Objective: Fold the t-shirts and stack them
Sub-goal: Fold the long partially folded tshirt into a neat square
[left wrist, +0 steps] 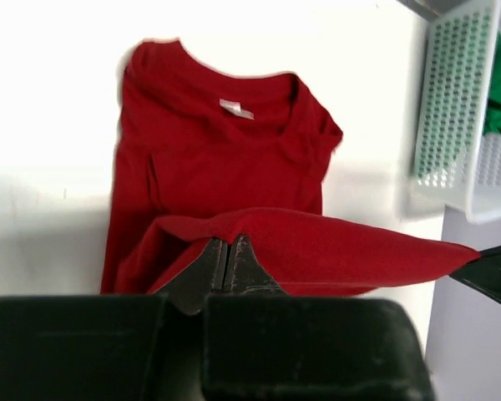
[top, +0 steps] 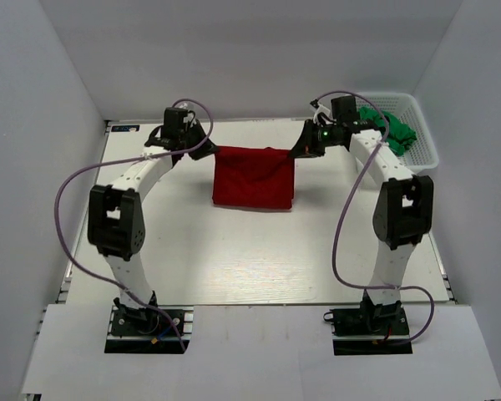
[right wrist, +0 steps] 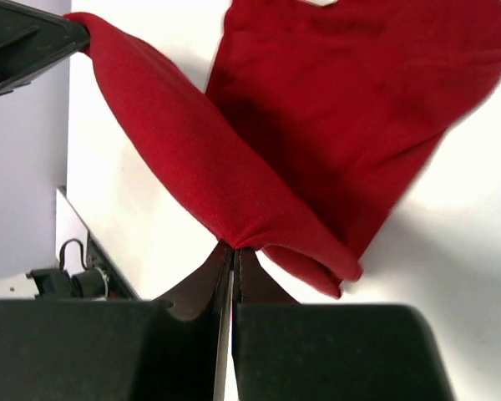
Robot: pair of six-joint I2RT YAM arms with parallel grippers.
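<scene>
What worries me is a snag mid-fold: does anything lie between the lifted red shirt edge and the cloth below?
Nothing visible does. The left gripper and right gripper pinch the raised edge of the red shirt above its own cloth; the basket stands apart.

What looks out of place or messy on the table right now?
Nothing is damaged or spilled. The red shirt is mid-fold, one edge pulled taut between the left gripper and right gripper. Only the green shirts look messy, crumpled in the basket.
</scene>
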